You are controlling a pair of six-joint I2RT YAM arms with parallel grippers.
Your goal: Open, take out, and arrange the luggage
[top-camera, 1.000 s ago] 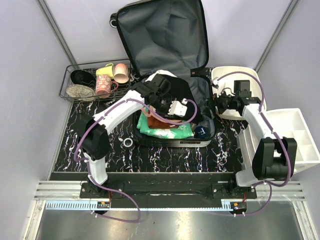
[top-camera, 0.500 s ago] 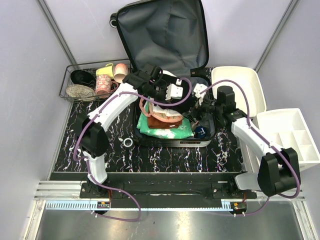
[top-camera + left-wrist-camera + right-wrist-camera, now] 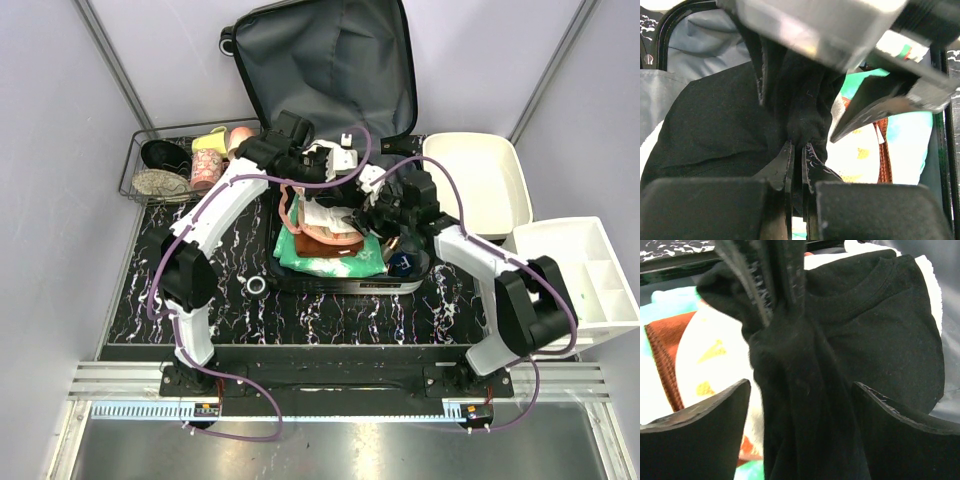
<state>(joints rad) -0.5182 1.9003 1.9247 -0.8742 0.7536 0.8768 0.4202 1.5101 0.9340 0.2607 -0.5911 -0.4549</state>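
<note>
The luggage (image 3: 330,70) stood open at the back of the worktop (image 3: 330,305), lid upright. The left tool (image 3: 796,155) was clamped on a bunched black garment (image 3: 715,125). The right tool (image 3: 800,405) was spread wide, straddling that bunch without gripping.

Risk: the tools sat close together, so a lift could knock them together or drag out packed items.

Count: one luggage, one plain white bin (image 3: 480,180), one divided white bin (image 3: 590,270), one wire basket (image 3: 128,170)

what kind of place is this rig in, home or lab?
Most likely a lab data-collection cell, not a home: plain walls with metal frame posts, left arm and right arm bolted to an aluminium rail, and staged props: open suitcase, wire basket, white bins.
</note>
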